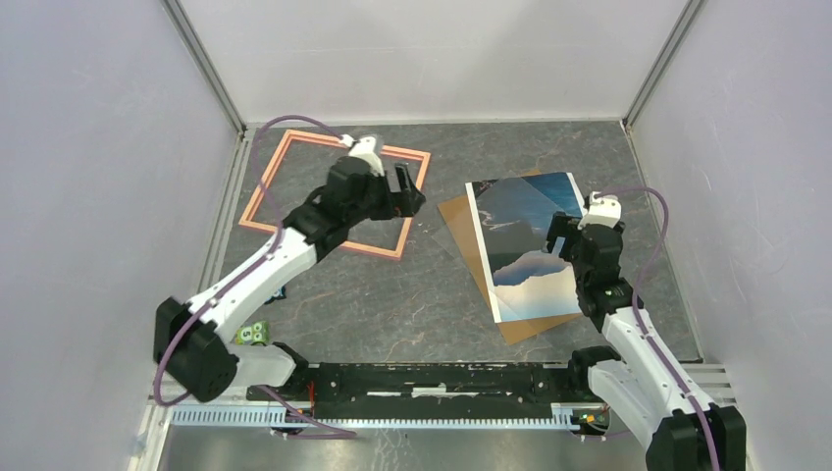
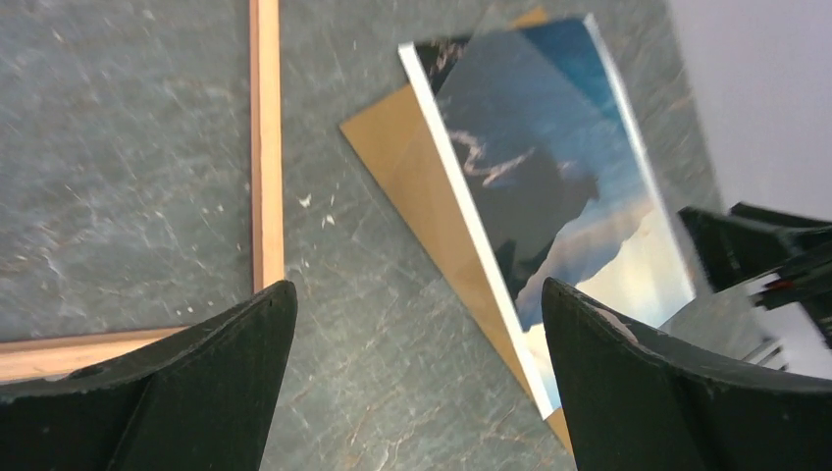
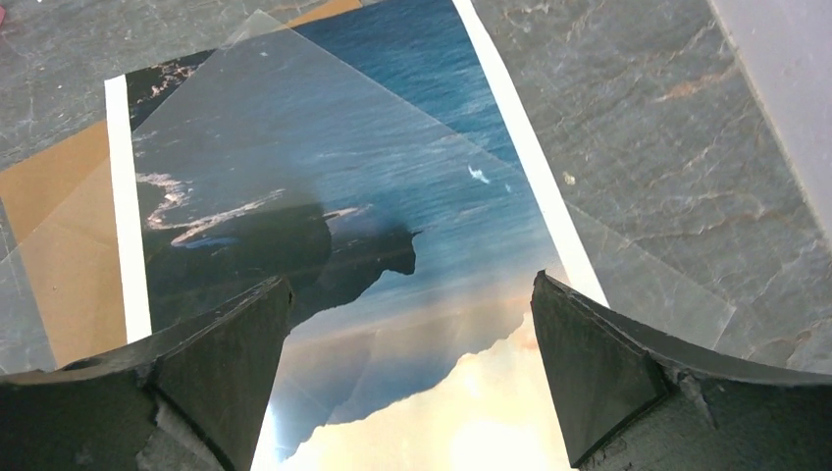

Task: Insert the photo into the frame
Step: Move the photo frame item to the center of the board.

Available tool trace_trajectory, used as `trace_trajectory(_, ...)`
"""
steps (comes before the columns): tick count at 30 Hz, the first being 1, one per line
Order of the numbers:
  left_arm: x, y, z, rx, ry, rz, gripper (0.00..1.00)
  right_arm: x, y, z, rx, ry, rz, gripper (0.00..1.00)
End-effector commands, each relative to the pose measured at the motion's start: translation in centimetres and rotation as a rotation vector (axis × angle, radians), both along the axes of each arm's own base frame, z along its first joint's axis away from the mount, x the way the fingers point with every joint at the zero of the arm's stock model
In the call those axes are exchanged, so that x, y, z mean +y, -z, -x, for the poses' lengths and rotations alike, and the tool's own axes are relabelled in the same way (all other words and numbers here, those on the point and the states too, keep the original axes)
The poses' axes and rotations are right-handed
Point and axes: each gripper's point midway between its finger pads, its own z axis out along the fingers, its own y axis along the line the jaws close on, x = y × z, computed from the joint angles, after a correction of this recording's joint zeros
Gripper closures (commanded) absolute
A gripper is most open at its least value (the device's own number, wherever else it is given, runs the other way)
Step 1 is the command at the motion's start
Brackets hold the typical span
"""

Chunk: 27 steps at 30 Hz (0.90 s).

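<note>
Left gripper (image 1: 410,192), spread wide and empty, hovers over the frame (image 1: 266,179) upper left. Right gripper (image 1: 560,238), likewise open and empty, hangs above the photo (image 1: 520,211)

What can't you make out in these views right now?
Top view: the left arm covers part of the frame.
All views: the backing board lies mostly under the photo.
Top view: the right gripper hides part of the photo's right edge.
Top view: green item by the left base, too small.
</note>
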Motion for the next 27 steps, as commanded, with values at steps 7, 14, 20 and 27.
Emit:
trace_trajectory(7,-8.1,7.9,0.4,0.265,0.173,-0.222,0.0,-2.2,3.7,3.6,0.184,0.243,-0.106,0.02)
trace_trajectory(14,-10.9,12.0,-0.8,0.349,0.232,-0.225,0.0,-2.3,6.1,4.4,0.264,0.229,-0.115,0.02)
trace_trajectory(20,-11.5,14.3,-2.2,0.399,0.272,-0.248,0.0,-2.3,8.5,5.0,0.333,0.212,-0.159,0.02)
trace_trajectory(27,-12.3,15.4,-4.3,0.477,0.329,-0.075,0.0,-2.4,10.0,5.4,0.374,0.203,-0.171,0.02)
